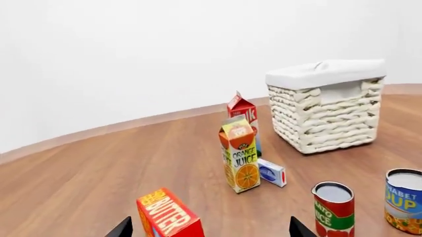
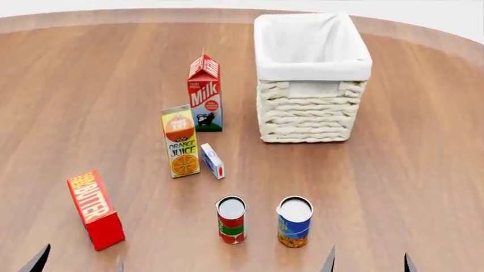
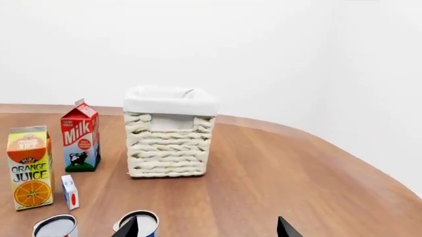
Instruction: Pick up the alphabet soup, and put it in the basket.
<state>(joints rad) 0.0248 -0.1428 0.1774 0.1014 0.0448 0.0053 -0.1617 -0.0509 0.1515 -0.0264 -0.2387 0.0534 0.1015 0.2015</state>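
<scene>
The alphabet soup (image 2: pixel 294 222) is a small blue-labelled can with a white top, standing upright near the table's front; it also shows in the left wrist view (image 1: pixel 404 200) and the right wrist view (image 3: pixel 146 223). The basket (image 2: pixel 311 79) is a cream woven box with white lining at the back right, also in the left wrist view (image 1: pixel 326 106) and right wrist view (image 3: pixel 169 132). My left gripper (image 2: pixel 78 265) is open at the front left. My right gripper (image 2: pixel 368 264) is open at the front right, right of the soup. Both are empty.
A red and green can (image 2: pixel 231 220) stands just left of the soup. An orange juice carton (image 2: pixel 181 141), a milk carton (image 2: pixel 205 93) and a small white box (image 2: pixel 212 161) stand mid-table. A red butter box (image 2: pixel 95 210) lies at front left.
</scene>
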